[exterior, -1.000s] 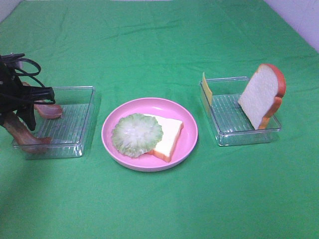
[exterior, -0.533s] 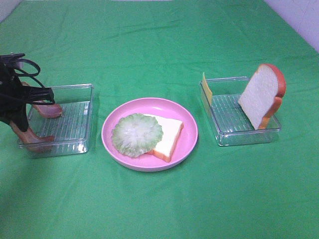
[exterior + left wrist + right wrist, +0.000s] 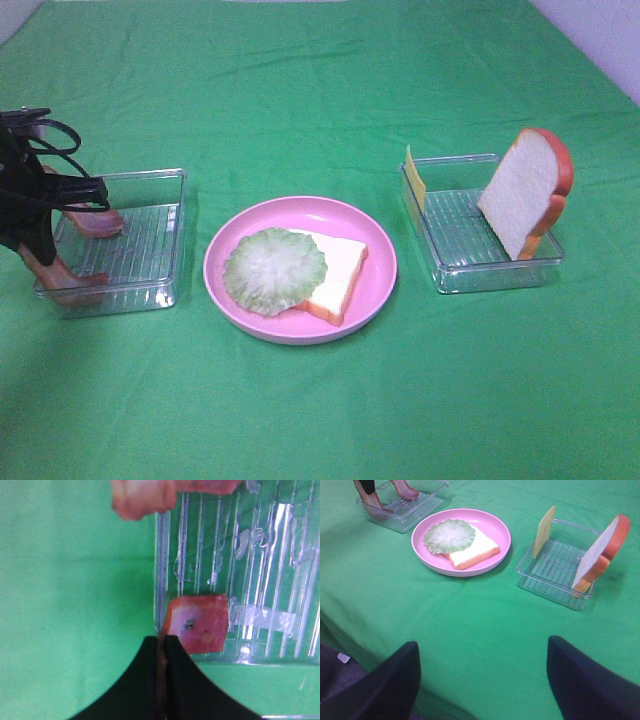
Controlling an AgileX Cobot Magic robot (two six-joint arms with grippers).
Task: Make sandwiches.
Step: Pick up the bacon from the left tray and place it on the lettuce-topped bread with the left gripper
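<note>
We see green cloth over the whole table. Pink plate sits in the middle, with a bread slice flat on it and lettuce overlapping its left part. Right tray holds a second bread slice leaning upright and a cheese slice standing at the opposite wall. Left tray – left gripper jaws pressed together on a bacon strip, whose lower end is in the tray's front corner. The other bacon strip lies at the back. Right gripper – spread wide over bare cloth.
</note>
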